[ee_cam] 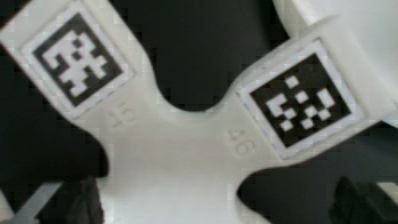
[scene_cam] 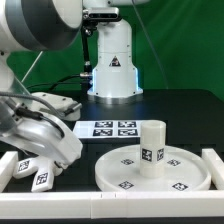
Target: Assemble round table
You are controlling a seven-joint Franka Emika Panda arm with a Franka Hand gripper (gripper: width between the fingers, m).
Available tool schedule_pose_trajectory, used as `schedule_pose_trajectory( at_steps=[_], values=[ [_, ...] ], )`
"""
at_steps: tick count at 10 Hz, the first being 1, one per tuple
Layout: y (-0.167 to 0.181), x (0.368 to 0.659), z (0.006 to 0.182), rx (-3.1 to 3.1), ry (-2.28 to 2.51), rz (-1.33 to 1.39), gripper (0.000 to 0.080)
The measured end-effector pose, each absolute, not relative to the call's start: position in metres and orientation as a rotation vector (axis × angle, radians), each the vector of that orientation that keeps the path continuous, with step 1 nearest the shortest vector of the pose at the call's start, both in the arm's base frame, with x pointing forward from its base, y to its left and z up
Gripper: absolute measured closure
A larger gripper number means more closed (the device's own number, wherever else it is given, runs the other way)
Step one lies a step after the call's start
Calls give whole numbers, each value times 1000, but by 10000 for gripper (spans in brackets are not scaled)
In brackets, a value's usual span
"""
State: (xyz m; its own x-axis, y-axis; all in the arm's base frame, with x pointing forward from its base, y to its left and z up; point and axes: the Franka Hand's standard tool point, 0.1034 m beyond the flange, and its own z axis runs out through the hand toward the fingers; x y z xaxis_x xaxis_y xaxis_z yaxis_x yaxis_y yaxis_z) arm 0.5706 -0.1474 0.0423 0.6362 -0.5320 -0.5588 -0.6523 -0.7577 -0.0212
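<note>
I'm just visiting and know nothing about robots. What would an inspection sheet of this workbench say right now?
Surface: black table, edged by a white rail.
Job's things: round disc lies flat, with the short leg upright on it. The cross-shaped base lies at the exterior view's left, under the arm.
Clutter: nothing seen beyond the marker board.
Grippers: jaws open, one fingertip on either side of the cross-shaped base, not clamping it.
Cables: a thin dark line, possibly a cable, against the backdrop.
Surroundings: green backdrop; the arm's white pedestal.
</note>
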Motion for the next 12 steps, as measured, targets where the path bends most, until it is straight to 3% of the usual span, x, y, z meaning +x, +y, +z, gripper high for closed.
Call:
schedule_pose_trajectory(
  at_steps=[12],
  values=[
    [-145,551,26,-2620,991,836,151]
  ],
)
